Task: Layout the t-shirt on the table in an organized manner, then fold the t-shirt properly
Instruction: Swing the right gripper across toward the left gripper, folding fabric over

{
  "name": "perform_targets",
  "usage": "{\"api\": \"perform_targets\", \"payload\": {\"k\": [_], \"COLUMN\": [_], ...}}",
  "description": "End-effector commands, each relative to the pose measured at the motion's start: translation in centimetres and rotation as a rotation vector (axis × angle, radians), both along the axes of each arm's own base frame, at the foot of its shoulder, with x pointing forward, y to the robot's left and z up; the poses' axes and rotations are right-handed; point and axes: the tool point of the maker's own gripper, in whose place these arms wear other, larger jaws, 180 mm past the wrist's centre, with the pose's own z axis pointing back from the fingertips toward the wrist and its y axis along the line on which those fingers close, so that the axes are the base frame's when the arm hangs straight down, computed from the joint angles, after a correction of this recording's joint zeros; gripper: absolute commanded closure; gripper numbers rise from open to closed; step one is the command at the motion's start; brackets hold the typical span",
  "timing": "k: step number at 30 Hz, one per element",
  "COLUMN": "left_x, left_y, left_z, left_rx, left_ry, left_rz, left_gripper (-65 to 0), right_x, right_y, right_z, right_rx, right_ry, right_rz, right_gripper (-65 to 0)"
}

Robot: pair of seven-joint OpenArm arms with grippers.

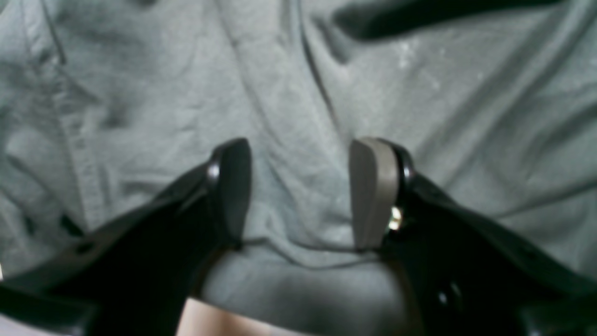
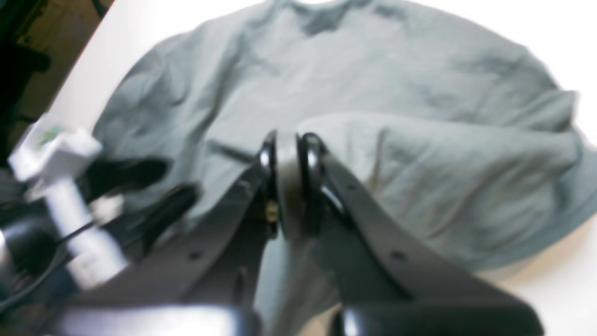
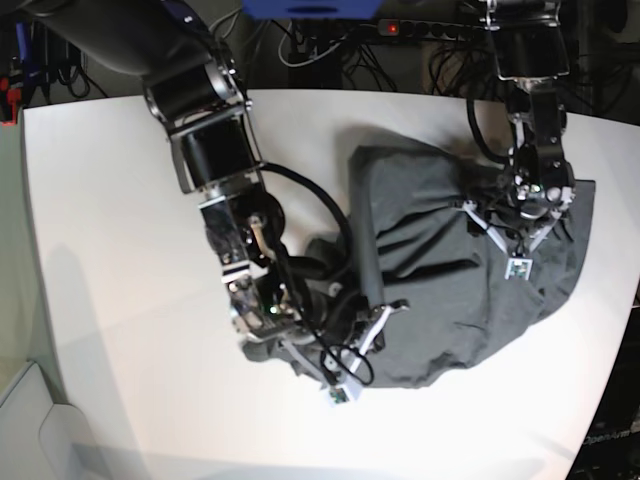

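Observation:
The dark grey t-shirt [image 3: 450,300] lies crumpled on the right half of the white table [image 3: 120,250]. It fills the left wrist view [image 1: 163,93]. My left gripper [image 1: 303,186] is open, with its two fingers apart and down on the wrinkled cloth near the shirt's far right side [image 3: 520,235]. My right gripper [image 2: 289,140] is shut at the shirt's near left edge [image 3: 392,307]. A raised fold of the t-shirt [image 2: 419,163] runs off from its tips. The rest of the shirt spreads behind it on the table [image 2: 536,37].
Cables and a power strip [image 3: 420,25] lie behind the table's back edge. The right arm's big links [image 3: 215,150] reach across the table's left middle. The table's left edge [image 3: 30,250] is straight.

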Motion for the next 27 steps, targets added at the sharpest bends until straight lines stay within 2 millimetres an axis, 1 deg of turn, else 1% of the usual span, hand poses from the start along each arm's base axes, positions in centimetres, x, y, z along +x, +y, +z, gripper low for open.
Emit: {"api": "perform_targets", "payload": {"k": [1, 4, 6, 8, 10, 13, 16, 20, 22, 23, 25, 27], "left_x": [-1.3, -1.7, -1.7, -2.0, -2.4, -2.5, -2.5, -2.5, -2.5, -2.7, -3.0, -3.0], "left_y": [0.6, 0.4, 0.2, 0.2, 0.2, 0.2, 0.2, 0.3, 0.4, 0.4, 0.5, 0.5], "left_z": [-0.6, -0.5, -0.4, -0.6, -0.9, -1.0, -1.0, -1.0, -1.0, -1.0, -1.2, -1.3], "left_rx": [0.034, 0.035, 0.032, 0.032, 0.032, 0.032, 0.032, 0.034, 0.035, 0.037, 0.038, 0.038], "left_ry": [0.060, 0.057, 0.053, 0.061, 0.070, 0.071, 0.073, 0.073, 0.073, 0.076, 0.082, 0.083], "left_rz": [0.000, -0.004, -0.005, -0.005, -0.005, -0.005, -0.005, -0.005, -0.005, -0.005, -0.005, -0.005], "left_gripper": [-33.4, -33.4, -33.4, -33.4, -33.4, -33.4, -33.4, -33.4, -33.4, -33.4, -33.4, -33.4], "right_x": [1.6, 3.1, 2.7, 1.5, -0.4, -2.6, -3.6, -3.8, -4.6, -5.3, -7.2, -8.4], "right_y": [0.6, 0.8, 2.5, 4.5, 6.1, 7.7, 8.7, 9.2, 9.9, 10.8, 13.0, 14.2], "right_z": [2.2, 1.1, 0.7, 0.3, -1.0, -2.4, -2.8, -2.7, -2.6, -2.1, -0.3, 0.7], "right_rx": [0.033, 0.006, -0.032, -0.071, -0.110, -0.125, -0.120, -0.112, -0.105, -0.087, -0.052, -0.031], "right_ry": [-0.054, -0.041, -0.070, -0.104, -0.105, -0.116, -0.137, -0.156, -0.157, -0.163, -0.222, -0.271], "right_rz": [0.000, 0.000, 0.055, 0.130, 0.200, 0.265, 0.296, 0.306, 0.334, 0.362, 0.438, 0.481], "right_gripper": [0.0, 0.0, 0.0, 0.0, 0.0, 0.0, 0.0, 0.0, 0.0, 0.0, 0.0, 0.0]}}
